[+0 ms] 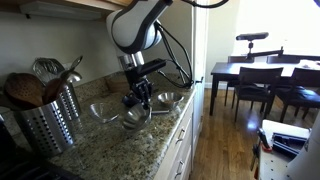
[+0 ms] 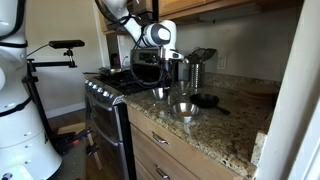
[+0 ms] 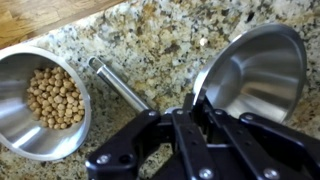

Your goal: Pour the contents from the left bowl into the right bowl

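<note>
In the wrist view my gripper (image 3: 165,105) is shut on the rim of the wide steel right bowl (image 3: 255,65). The bowl is tilted up on edge and shows an empty, shiny inside. The smaller silvery left bowl (image 3: 20,125) stands on the granite counter beside it. It holds the contents (image 3: 55,97), a heap of tan-brown round bits. In both exterior views the gripper (image 1: 138,103) (image 2: 168,85) reaches down to the held bowl (image 1: 135,118) (image 2: 160,94) on the counter. The other bowl (image 1: 170,98) (image 2: 185,108) stands close by.
A thin metal rod (image 3: 118,84) lies on the counter between the two bowls. A clear glass bowl (image 1: 101,111) and a steel utensil holder (image 1: 50,125) stand near them. A black frying pan (image 2: 207,100) sits behind, and a stove (image 2: 105,95) adjoins the counter.
</note>
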Motion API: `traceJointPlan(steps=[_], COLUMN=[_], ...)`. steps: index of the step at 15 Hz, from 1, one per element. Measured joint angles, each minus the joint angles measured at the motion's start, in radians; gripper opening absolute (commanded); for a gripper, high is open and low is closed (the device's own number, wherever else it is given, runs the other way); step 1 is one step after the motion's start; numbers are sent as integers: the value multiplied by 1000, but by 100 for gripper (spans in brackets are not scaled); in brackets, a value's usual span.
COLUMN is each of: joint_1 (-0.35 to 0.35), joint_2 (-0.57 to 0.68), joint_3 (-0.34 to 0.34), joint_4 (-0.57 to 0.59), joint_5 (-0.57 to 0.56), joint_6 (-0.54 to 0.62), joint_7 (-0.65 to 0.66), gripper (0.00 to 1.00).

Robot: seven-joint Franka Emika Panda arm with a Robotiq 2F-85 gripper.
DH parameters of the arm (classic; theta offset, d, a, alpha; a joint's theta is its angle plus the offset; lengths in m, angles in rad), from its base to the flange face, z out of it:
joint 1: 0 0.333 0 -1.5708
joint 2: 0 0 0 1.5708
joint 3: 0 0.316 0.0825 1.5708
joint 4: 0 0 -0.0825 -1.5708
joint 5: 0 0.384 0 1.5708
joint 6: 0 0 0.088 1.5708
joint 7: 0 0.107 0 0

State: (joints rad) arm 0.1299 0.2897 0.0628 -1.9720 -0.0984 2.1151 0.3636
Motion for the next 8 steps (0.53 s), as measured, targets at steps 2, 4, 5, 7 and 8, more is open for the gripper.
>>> traceJointPlan(steps=[2, 4, 5, 7, 8], joint_1=[0, -1, -1, -1, -1], joint_2=[0, 0, 0, 0, 0], joint_3=[0, -2, -3, -3, -3], joint_4=[-11, -18, -20, -21, -21], joint_5=[9, 10, 10, 10, 10], joint_6=[3, 4, 4, 4, 4], joint_7=[-10, -16, -19, -28, -30], gripper=[37, 50, 57, 69, 76])
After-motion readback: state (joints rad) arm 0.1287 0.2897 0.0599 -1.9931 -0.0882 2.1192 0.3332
